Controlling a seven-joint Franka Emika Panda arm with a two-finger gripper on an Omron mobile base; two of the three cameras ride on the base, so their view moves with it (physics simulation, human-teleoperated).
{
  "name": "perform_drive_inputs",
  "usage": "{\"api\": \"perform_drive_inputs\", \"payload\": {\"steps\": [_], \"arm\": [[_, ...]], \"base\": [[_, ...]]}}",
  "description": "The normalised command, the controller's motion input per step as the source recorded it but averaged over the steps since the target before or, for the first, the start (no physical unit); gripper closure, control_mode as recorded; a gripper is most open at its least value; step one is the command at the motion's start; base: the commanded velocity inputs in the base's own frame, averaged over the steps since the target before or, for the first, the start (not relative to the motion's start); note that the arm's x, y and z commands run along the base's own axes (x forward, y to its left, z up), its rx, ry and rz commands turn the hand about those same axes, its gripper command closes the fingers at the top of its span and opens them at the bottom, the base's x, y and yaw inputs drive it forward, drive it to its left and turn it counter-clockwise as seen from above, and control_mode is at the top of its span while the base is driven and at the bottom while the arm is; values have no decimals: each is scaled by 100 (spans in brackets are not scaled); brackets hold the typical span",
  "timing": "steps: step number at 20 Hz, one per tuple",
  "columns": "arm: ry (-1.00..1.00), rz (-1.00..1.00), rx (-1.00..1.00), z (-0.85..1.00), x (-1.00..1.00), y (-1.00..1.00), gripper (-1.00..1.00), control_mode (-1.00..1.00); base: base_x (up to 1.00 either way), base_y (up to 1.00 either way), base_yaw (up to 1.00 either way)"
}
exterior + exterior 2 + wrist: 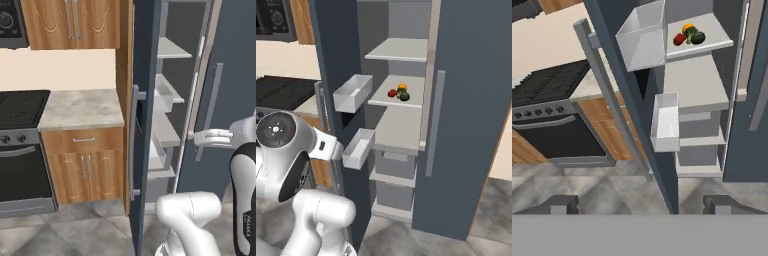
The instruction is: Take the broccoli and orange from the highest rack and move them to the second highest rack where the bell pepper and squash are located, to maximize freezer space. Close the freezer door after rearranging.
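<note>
The freezer [471, 100] stands with its freezer door [336, 70] swung open to the left. The highest rack [398, 50] is bare. On the second highest rack [411, 102] sit the orange [402, 87], the lumpy broccoli [690, 33], a red bell pepper [392, 93] and a dark green round squash [405, 97], all bunched together. The same shelf [712, 37] lies at the upper right of the hand view. My gripper [642, 204] is open and holds nothing. It hangs outside the cabinet, level with the lower shelves, facing the door's edge.
Two white bins [353, 92] [358, 147] jut from the open door's inside. The grey bar handle [134, 145] runs down the door's outer face. Left of the door are a counter [80, 107], wooden cupboards [85, 167] and a black stove [20, 150]. A second shut panel [433, 125] flanks the shelves on the right.
</note>
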Motion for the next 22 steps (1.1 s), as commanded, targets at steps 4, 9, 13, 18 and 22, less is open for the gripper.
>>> {"api": "perform_drive_inputs", "payload": {"steps": [4,9,13,18,22], "arm": [[0,0,0,0,0,0,-100,100],[0,0,0,0,0,0,-100,100],[0,0,0,0,0,0,-100,100],[0,0,0,0,0,0,-100,100],[0,0,0,0,0,0,-100,100]], "base": [[-16,100,-26],[6,100,-30],[-20,94,-20],[0,98,-29],[46,87,-68]]}}
